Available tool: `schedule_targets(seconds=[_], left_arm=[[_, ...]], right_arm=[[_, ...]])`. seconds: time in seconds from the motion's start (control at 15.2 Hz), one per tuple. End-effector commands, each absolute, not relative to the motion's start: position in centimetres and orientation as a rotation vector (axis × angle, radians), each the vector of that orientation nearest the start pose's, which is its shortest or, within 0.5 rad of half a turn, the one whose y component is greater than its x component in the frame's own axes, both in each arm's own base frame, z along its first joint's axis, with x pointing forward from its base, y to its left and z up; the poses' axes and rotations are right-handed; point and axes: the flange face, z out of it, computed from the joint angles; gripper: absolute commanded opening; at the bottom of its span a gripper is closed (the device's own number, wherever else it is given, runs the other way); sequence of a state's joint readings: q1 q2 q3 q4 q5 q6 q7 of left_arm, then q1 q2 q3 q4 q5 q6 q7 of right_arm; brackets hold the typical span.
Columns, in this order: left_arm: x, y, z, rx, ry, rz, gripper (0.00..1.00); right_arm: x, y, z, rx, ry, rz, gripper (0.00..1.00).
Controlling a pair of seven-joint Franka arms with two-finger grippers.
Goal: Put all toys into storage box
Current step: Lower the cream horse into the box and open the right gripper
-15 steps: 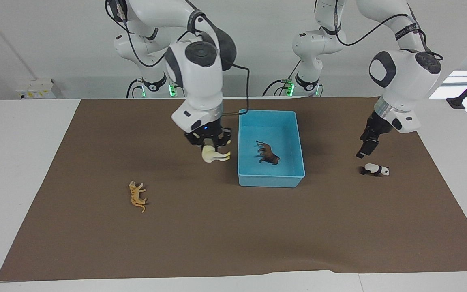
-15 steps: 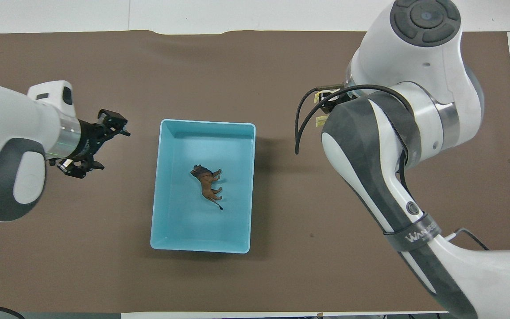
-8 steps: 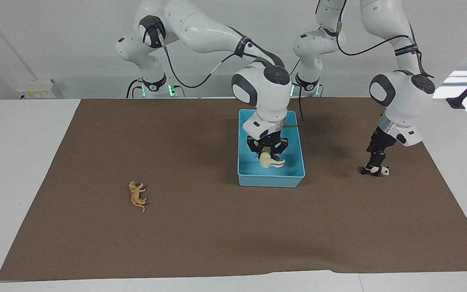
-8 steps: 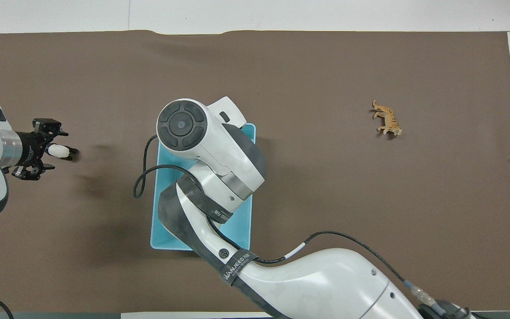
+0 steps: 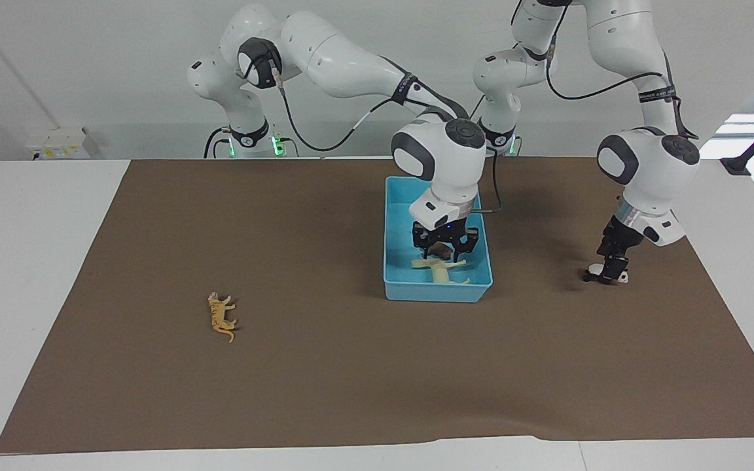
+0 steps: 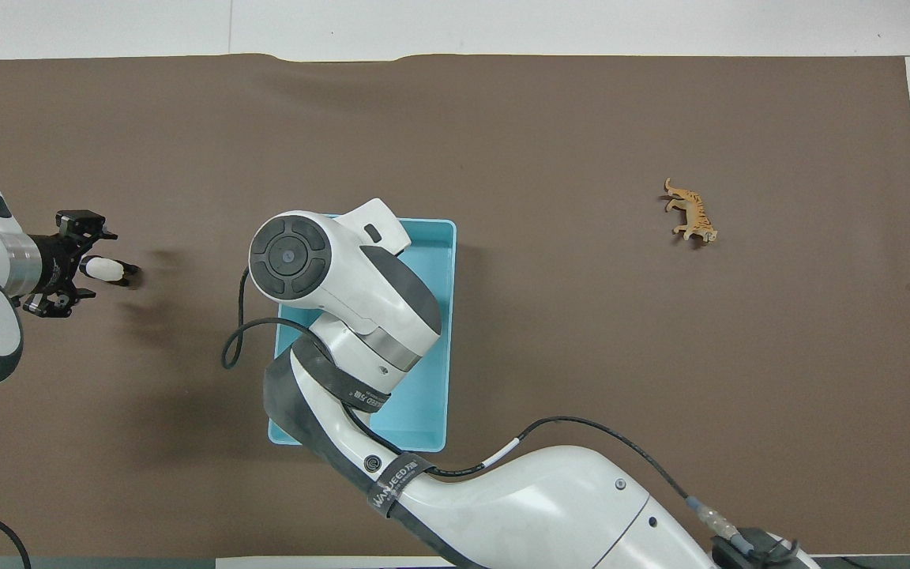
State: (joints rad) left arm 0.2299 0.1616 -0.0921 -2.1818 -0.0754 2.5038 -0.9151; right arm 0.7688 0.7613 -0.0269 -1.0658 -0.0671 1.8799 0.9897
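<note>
My right gripper (image 5: 446, 254) hangs open low inside the light blue storage box (image 5: 398, 222). The cream horse (image 5: 439, 269) lies on the box floor just under it, free of the fingers. A bit of the brown lion (image 5: 442, 249) shows between the fingers. In the overhead view my right arm hides the box's contents (image 6: 431, 316). My left gripper (image 5: 609, 271) is down at the black-and-white panda (image 5: 620, 278) on the mat toward the left arm's end; the panda's white body shows at the gripper's tip from overhead (image 6: 103, 269). The orange tiger (image 5: 222, 316) lies alone toward the right arm's end.
A brown mat (image 5: 351, 392) covers most of the white table (image 5: 23, 261). My right arm stretches across the mat and over the box from its base. The tiger (image 6: 690, 212) lies farther from the robots than the box.
My right gripper carried the horse over the box, lowered and opened; the horse now lies in the box. My left gripper came down onto the panda.
</note>
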Motion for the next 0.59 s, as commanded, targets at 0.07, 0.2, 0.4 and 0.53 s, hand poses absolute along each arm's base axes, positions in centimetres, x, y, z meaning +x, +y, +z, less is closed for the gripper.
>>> schedule_targets(seconds=[0.07,0.2,0.4,0.53], left_arm=[[56.5,8.3,31.2,-2.741,-1.731,-0.217,1.00],[56.7,8.4,30.4,-2.743,-1.722,-0.239,1.00],[56.7,8.8,29.9,-2.732,-1.730,-0.220,0.86],[56.7,9.0,29.9,-2.731,-1.724,-0.217,0.36]], right_arm=[[58.6,43.8,48.3,-3.122,0.476,-0.121,1.00],[60.8,36.8,52.7,-3.145,0.352,-0.108,1.00],[63.8,27.1,53.8,-3.192,0.189,-0.029,1.00],[64.9,21.4,51.9,-3.209,0.165,0.031,1.00]])
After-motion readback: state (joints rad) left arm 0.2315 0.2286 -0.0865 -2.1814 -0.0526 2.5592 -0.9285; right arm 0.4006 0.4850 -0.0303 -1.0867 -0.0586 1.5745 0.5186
